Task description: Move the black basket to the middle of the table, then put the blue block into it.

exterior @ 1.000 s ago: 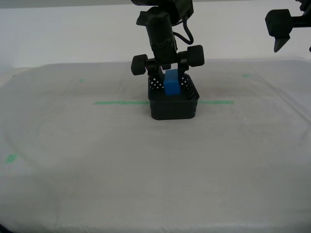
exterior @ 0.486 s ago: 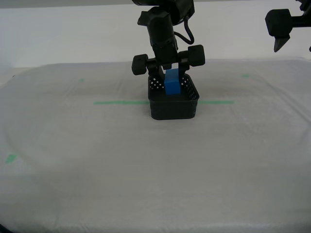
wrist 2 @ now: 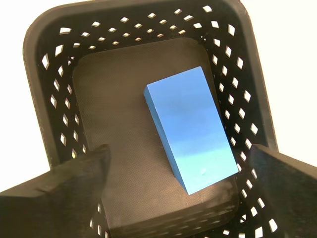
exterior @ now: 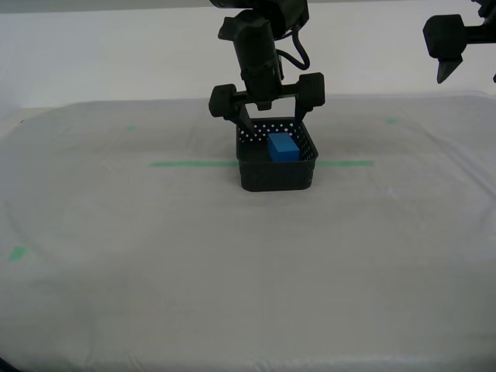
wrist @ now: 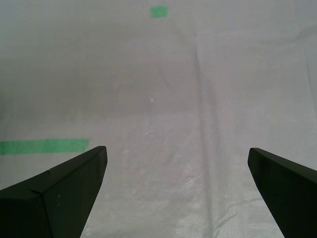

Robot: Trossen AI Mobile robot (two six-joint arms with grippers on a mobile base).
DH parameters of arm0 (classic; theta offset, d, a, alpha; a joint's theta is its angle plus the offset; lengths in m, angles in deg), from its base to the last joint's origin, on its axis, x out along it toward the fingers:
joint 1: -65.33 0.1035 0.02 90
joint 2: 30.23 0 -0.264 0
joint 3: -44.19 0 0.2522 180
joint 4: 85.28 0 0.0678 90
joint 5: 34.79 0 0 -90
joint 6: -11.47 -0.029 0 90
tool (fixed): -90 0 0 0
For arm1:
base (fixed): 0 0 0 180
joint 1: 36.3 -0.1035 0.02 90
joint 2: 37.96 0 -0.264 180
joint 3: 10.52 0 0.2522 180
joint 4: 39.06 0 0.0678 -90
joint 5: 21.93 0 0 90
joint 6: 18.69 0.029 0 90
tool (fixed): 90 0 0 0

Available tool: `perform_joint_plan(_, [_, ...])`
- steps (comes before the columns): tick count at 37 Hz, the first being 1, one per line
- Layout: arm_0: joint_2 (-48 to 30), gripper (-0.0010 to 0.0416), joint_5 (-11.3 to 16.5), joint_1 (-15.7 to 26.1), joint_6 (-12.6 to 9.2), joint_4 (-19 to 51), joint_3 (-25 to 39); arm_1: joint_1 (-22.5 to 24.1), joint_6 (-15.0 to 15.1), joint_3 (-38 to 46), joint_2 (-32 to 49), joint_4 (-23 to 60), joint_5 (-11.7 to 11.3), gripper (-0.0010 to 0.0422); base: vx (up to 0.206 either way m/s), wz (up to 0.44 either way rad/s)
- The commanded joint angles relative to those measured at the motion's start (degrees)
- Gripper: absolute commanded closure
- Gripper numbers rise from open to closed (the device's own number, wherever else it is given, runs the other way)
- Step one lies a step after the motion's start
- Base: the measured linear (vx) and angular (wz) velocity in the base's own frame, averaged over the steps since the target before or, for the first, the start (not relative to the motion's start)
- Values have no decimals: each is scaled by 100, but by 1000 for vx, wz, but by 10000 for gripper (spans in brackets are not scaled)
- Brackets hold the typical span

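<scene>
The black basket (exterior: 275,177) stands at the middle of the table (exterior: 232,256), on the green tape line (exterior: 194,163). The blue block (exterior: 283,146) lies inside it, free of any finger. My second gripper (exterior: 271,120) hangs open just above the basket, fingers spread wide on either side. In the second wrist view the blue block (wrist 2: 190,129) rests slanted on the floor of the basket (wrist 2: 54,99), between the open fingers of my second gripper (wrist 2: 178,153). My first gripper (exterior: 470,76) is raised at the exterior view's upper right, open and empty (wrist: 176,150) over bare cloth.
Small green tape marks (exterior: 17,253) (exterior: 392,120) dot the cloth. The first wrist view shows a piece of the green tape line (wrist: 43,146) and one small green mark (wrist: 159,11). The table's front edge curves along the bottom of the exterior view.
My second gripper held the blue block upright over the basket; its fingers have now spread apart and the block has dropped to lie in the basket. The first arm has not moved.
</scene>
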Motion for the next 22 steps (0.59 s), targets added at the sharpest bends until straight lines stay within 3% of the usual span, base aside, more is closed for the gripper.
perform_joint_plan(1, [2, 7, -13, -2, -11, -7, 7, -2, 155, 7, -28, 4, -9, 14, 0, 0])
perform_joint_plan(22, [2, 7, -13, 0, -11, 0, 7, 7, 249, 4, -286, 149, -15, 9, 0, 0])
